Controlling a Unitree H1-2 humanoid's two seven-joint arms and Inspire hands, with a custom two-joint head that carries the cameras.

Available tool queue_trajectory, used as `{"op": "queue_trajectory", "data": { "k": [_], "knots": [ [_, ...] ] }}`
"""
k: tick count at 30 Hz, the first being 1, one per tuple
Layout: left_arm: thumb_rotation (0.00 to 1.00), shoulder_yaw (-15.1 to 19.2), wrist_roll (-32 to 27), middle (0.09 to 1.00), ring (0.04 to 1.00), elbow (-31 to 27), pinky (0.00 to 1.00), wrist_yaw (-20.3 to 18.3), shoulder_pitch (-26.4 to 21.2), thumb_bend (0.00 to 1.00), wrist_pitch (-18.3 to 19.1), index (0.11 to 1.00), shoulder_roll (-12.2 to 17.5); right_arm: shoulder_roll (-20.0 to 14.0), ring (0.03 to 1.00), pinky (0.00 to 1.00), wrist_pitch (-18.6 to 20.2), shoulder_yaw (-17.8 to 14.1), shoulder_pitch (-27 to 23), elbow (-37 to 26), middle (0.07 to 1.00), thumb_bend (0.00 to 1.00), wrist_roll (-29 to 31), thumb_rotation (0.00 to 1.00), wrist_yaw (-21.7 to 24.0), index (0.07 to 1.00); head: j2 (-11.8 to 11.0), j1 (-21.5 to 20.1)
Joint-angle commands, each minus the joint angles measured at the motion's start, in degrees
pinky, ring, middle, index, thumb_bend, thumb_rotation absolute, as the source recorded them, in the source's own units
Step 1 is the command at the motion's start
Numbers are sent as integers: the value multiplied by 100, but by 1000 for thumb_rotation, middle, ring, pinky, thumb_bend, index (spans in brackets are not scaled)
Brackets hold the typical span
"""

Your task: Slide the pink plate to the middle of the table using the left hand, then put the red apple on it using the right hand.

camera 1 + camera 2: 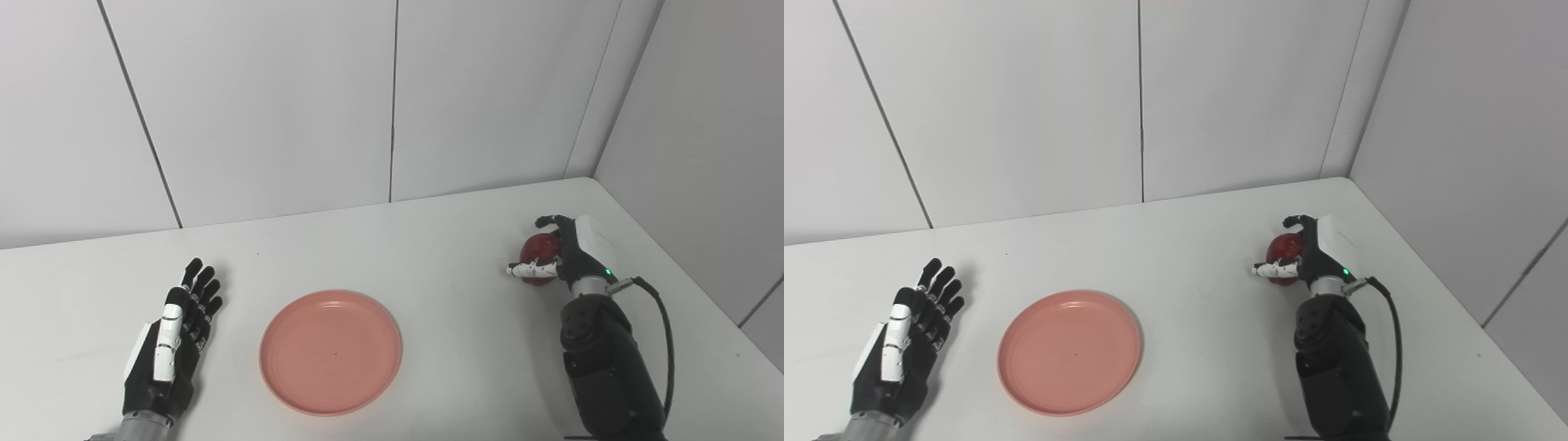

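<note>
**Plate centred; right hand at apple**

The pink plate (331,352) lies near the table's (429,245) middle, empty. To the plate's left, the left hand (171,343) is held on edge, thumb up, fingers spread, holding nothing. Beyond the plate and well right, the right hand (560,254) wraps the red apple (539,251), which appears to sit on the table. Judgement: the slide is done and the grasp is in hand; next, lift and carry over the plate. The right eye view shows more of the hand's white back; the left eye view shows more apple.

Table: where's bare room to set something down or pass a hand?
Free: the strip between the pink plate and the right hand wrapped around the red apple; the whole back band along the wall. Tighter: the gap between the left hand and the plate.
</note>
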Motion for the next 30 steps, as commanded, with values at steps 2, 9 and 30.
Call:
{"op": "queue_trajectory", "data": {
  "k": [2,9,30],
  "knots": [
    [1000,-9,-70,1000,1000,-163,1000,-42,-186,594,-85,1000,13,-161,386,379,-94,33,-194,-97,483,511,172,0,-347,558,0,15],
    [1000,-33,-67,1000,1000,-206,1000,-34,-190,594,-29,1000,-3,-180,396,379,-173,122,-155,-194,498,514,418,0,-687,523,0,69],
    [1000,-138,-32,1000,1000,-155,1000,-63,-135,627,-160,1000,-53,15,404,379,-874,450,4,-1202,483,509,1275,0,-1068,542,-11,429]
  ]
}}
